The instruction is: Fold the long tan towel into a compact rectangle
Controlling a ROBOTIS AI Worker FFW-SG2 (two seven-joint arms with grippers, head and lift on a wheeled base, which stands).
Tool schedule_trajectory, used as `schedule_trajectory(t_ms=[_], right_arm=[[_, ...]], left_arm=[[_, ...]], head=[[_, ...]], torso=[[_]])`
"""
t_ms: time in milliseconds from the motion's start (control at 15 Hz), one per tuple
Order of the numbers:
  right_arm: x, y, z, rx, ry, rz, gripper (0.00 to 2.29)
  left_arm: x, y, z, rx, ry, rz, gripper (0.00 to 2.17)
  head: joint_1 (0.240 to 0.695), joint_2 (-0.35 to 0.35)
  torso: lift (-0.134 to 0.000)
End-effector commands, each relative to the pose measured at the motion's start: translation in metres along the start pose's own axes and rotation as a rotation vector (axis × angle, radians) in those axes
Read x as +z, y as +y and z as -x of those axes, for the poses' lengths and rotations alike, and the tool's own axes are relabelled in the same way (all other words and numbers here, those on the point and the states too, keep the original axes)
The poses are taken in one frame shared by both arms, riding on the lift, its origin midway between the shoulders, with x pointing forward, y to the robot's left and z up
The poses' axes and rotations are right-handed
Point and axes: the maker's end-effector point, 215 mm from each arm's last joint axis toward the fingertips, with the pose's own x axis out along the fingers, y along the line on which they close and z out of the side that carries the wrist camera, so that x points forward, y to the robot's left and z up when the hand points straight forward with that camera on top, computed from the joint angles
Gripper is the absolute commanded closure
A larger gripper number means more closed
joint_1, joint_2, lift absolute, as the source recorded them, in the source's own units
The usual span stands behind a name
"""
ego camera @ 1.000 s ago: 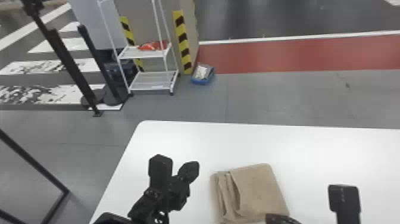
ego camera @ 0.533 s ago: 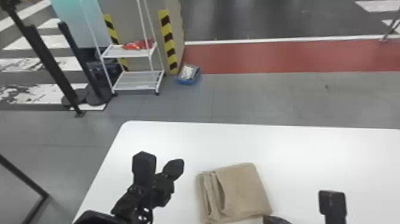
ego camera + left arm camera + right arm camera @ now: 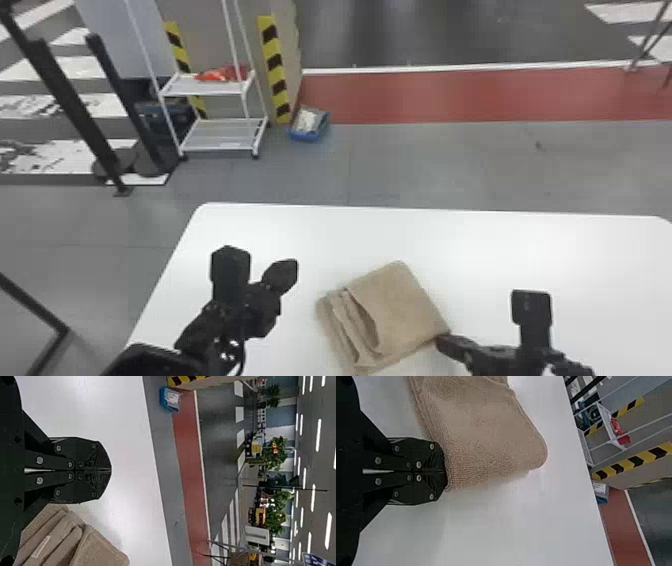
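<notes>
In the head view my left gripper (image 3: 286, 274) is held over the table, to the left of the tan towel (image 3: 400, 310). My right gripper (image 3: 444, 342) is low at the towel's near right corner. The towel lies folded in a thick, slightly turned rectangle, its layered folds on the left. In the left wrist view the left gripper (image 3: 110, 470) is shut with nothing between its fingers, beside the folds of the towel (image 3: 93, 548). The right wrist view has the right gripper (image 3: 443, 471) shut, its tips against the edge of the towel (image 3: 490, 435).
The white table (image 3: 450, 235) extends beyond the towel and to its right. On the floor behind stand a white shelf rack (image 3: 215, 90) with a red item on it and a blue bin (image 3: 309, 125). Black posts (image 3: 75, 100) are at the far left.
The towel has turned counterclockwise on the table, its near right edge swung forward. My right gripper has moved forward with that corner. The head view has shifted somewhat; the left gripper is nearly still.
</notes>
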Motion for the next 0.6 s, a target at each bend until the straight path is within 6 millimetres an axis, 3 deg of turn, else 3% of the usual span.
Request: schedule_trajectory(t_ms=[0, 267, 400, 533], right_arm=[[0.029, -0.012, -0.02, -0.008, -0.014, 0.002, 1.66], [0.077, -0.017, -0.042, -0.006, -0.032, 0.012, 1.66], [0.078, -0.009, -0.04, 0.014, -0.028, 0.006, 1.66], [0.064, 0.001, -0.014, 0.043, 0.01, -0.051, 1.63]], left_arm=[[-0.002, 0.0, -0.005, -0.006, 0.005, 0.001, 1.88], [-0.004, -0.003, -0.008, -0.014, 0.006, 0.001, 1.88], [-0.006, -0.004, -0.008, -0.016, 0.011, 0.001, 1.88], [-0.011, -0.003, -0.006, -0.016, 0.023, -0.002, 1.88]], head=[[0.695, 0.098], [0.695, 0.082], [0.695, 0.079], [0.695, 0.082]], torso=[[0.0], [0.0], [0.0], [0.0]])
